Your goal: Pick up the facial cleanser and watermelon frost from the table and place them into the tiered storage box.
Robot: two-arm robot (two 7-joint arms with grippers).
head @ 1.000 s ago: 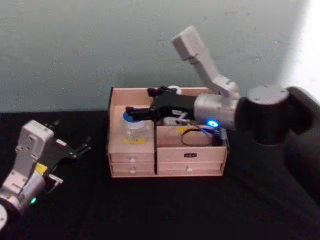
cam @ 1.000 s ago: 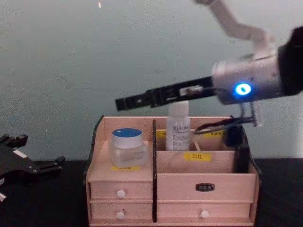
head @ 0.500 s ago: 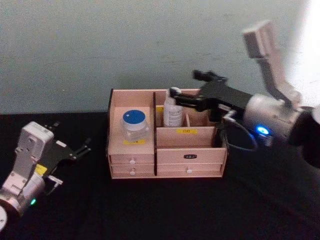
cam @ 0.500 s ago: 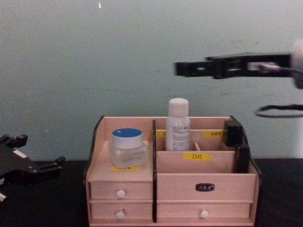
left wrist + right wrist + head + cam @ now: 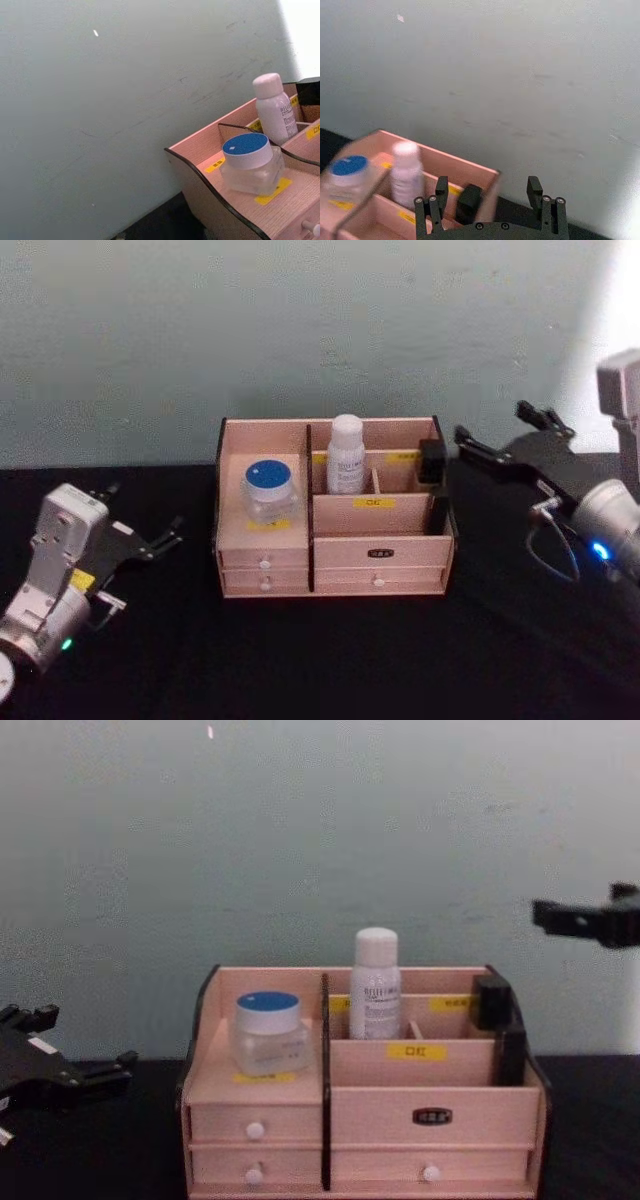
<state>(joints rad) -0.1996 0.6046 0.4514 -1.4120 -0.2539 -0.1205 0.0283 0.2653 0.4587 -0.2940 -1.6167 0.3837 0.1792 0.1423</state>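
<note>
Right gripper point(image 5: 503, 438) pulled back off tiered storage box point(image 5: 335, 540), jaws wide, empty; left gripper point(image 5: 140, 530) parked, open.

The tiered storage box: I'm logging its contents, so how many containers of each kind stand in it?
White bottle with white cap: 1, in a rear compartment of the tiered storage box.
Clear jar with blue lid: 1, on the left shelf.
Black containers: 2, on the right side.
Total: 4 containers.
</note>
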